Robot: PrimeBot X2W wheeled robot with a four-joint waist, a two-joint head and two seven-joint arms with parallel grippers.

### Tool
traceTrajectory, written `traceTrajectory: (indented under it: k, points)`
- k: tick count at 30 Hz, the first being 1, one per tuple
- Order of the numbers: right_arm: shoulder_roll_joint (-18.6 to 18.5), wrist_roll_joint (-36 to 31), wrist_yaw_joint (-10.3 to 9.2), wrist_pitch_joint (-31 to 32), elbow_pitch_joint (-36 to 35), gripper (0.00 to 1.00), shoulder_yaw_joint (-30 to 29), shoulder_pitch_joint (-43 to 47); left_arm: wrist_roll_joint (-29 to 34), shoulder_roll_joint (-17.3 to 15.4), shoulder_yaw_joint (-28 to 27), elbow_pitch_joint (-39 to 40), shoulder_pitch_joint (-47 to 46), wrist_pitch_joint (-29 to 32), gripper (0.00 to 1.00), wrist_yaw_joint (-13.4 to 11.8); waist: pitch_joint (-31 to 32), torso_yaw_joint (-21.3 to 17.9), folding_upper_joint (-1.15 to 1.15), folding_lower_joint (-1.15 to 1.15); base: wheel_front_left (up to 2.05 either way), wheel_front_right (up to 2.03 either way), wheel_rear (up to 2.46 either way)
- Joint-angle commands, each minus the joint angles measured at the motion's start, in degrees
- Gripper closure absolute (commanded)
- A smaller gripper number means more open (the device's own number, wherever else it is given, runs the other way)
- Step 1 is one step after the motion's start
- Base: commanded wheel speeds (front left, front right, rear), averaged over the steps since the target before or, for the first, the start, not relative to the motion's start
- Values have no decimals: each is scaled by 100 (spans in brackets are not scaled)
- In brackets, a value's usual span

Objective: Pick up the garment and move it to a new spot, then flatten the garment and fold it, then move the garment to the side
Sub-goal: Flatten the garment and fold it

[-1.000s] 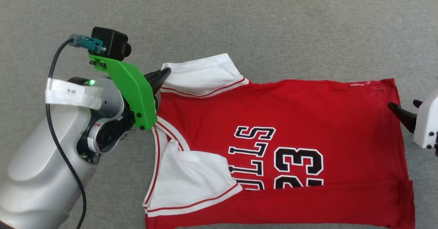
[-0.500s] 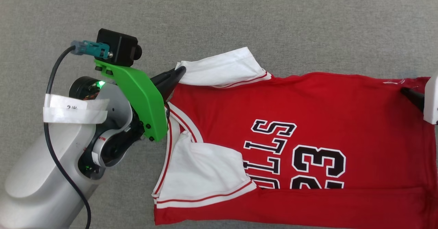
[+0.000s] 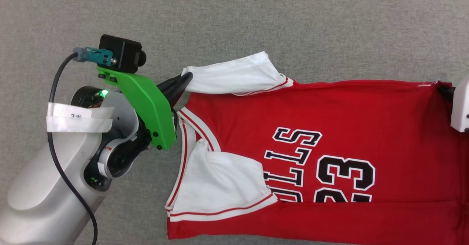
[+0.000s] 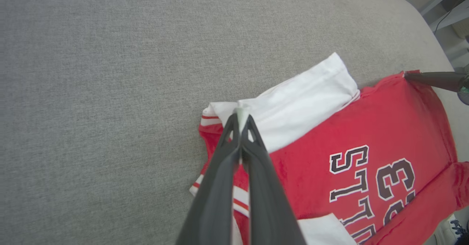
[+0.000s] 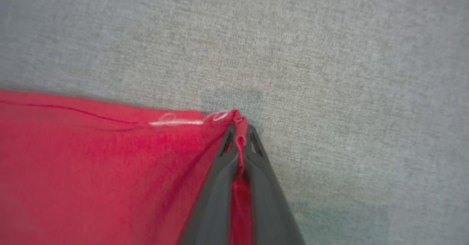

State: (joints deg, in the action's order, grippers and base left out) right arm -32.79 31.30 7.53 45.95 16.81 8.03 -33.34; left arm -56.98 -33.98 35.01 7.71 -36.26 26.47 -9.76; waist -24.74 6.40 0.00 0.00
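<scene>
Grey woven upholstery (image 3: 256, 18) carries the garment (image 3: 329, 127), a red jersey lying sideways and largely spread out, collar toward the robot's left and hem toward its right. The near sleeve (image 3: 220, 182) sits folded onto the chest and a strip along the near edge appears turned over, so the flattening looks mostly done and the folding seems begun. The far sleeve (image 3: 234, 76) juts out unfolded; finishing the fold and shifting the shirt aside appear to remain.

The left gripper (image 4: 242, 118) is pinched tight on the white tip of the far sleeve, while the right gripper (image 5: 240, 129) is clamped on the red far hem corner.

Black, white-outlined lettering (image 3: 289, 157) reads "LLS" before the near sleeve covers the rest, above a partly hidden "23" (image 3: 344, 179). Marks on a white tape label (image 3: 78, 118) on the left arm are too small to read.
</scene>
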Motion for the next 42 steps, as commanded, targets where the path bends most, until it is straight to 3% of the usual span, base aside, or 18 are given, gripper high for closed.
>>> traceTrajectory:
  k: [1, 12, 27, 37, 42]
  points:
    - [61, 67, -4, -191, 125, 100, 22, 53, -14, 6, -28, -62, 140, -59, 100, 36, 82, -30, 0, 0, 0, 0, 0]
    - [49, 453, -4, -1640, 216, 100, -79, 425, -116, -83, -152, -436, 547, -356, 100, 38, 715, -206, 0, 0, 0, 0, 0]
    - [70, 1018, -4, -3297, -143, 100, -64, 1984, -287, -179, 1, -183, 1781, -606, 100, -214, 1548, -199, 0, 0, 0, 0, 0]
    - [0, 1174, -4, -3974, -536, 100, 105, 2851, -467, -324, 37, 47, 2635, -723, 100, -445, 1759, -244, 0, 0, 0, 0, 0]
    - [-287, 1232, -4, -4052, -765, 100, 524, 3308, -463, -429, 174, 10, 2909, -626, 100, -514, 1795, -276, 0, 0, 0, 0, 0]
